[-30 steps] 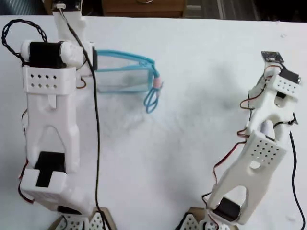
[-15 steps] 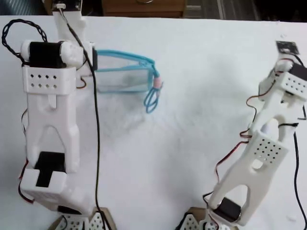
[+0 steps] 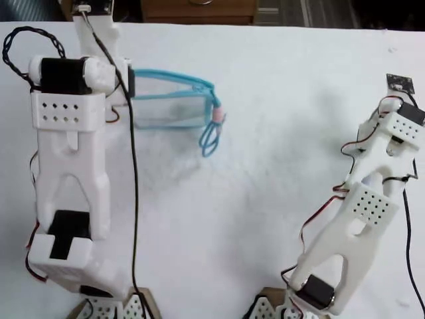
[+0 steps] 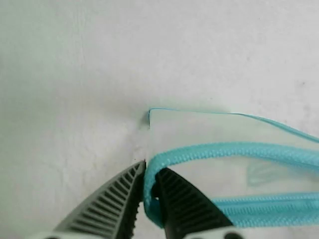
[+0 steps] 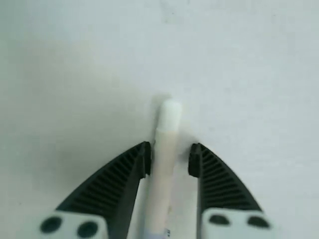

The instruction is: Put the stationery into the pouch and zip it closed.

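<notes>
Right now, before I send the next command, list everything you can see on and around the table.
table: 1, white, under everything
pouch: 1, clear with blue zip edging, flat on the table's far left part
zip pull: 1, blue cord loop with a pink bead, at the pouch's end toward the table's middle
stick: 1, white, pen-like, on the table between the fingers of the right gripper
wooden furniture: 1, brown, beyond the table's far edge
left gripper: 1, dark fingers, shut on the pouch's blue zip edge at a corner
right gripper: 1, dark fingers, open, one finger on each side of the stick
left arm: 1, white, beside the pouch
right arm: 1, white, at the table's right side
</notes>
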